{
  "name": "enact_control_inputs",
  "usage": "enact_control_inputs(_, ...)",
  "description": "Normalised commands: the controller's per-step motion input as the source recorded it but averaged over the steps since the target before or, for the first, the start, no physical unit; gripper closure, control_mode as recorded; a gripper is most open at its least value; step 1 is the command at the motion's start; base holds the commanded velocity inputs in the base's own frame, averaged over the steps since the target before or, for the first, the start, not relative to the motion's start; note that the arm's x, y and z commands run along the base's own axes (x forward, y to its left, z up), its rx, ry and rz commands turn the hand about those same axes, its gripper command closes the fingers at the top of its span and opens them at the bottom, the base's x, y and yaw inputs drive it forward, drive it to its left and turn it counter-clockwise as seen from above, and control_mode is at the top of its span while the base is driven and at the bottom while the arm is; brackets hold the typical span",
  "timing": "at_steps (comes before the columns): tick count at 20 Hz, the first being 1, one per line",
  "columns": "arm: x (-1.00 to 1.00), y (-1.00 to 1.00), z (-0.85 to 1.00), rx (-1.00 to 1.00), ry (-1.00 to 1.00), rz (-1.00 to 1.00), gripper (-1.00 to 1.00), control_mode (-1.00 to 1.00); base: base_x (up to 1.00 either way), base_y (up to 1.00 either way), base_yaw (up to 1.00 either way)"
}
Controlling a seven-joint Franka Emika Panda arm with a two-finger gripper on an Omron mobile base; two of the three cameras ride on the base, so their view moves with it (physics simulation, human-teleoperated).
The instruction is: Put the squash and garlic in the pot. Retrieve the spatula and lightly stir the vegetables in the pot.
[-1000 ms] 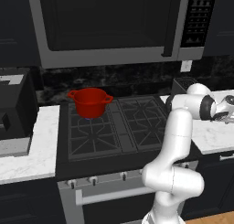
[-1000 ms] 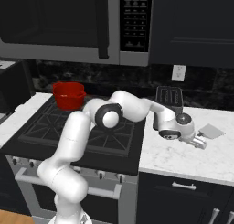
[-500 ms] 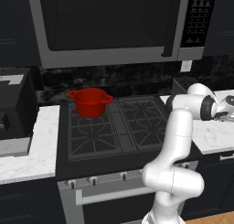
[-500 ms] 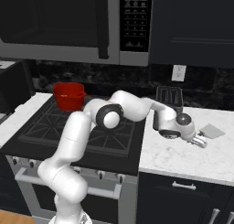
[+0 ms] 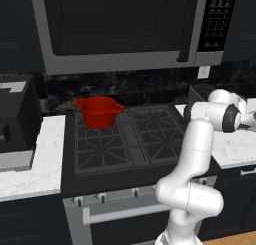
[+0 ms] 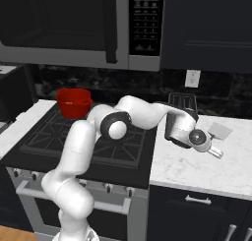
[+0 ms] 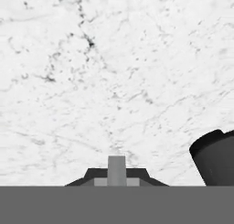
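At the far left a dark boxy appliance (image 5: 15,116) sits on the white marble bench (image 5: 37,164), and just right of it the stove (image 5: 125,144) carries the pot (image 5: 99,111), red and glossy, on its back left burner beneath the microwave (image 5: 125,29). Nothing can be made out inside the pot from these angles, and neither squash nor garlic can be picked out anywhere, so whether the vegetables are already in is unclear. By the look of things the job is at the spatula stage: the arm reaches far to the right, away from the stove, and the pincer (image 6: 214,150) hangs low over the right-hand bench (image 6: 197,171), close to the marble. A flat grey piece (image 6: 220,131) is held up off that bench by the pincer, with a pale stem leading back toward the fingers; this may be the spatula, though it is too small to be sure. In the hand view a grey stem (image 7: 116,170) rises between the fingertips, which fits the hold on it. Stirring is yet to come. A dark toaster-like box (image 6: 183,105) stands behind the wrist, and the stove's width lies between pincer and pot.
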Motion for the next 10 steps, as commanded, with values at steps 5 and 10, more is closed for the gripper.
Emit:
enact_control_inputs(5,-0.96,0.05,0.7,0.0,-0.11,-0.11,1.0,-1.0,0.0,0.0,0.0)
enact_control_inputs(10,-1.0,0.05,1.0,0.0,0.0,-0.15,1.0,-1.0,0.0,0.0,0.0)
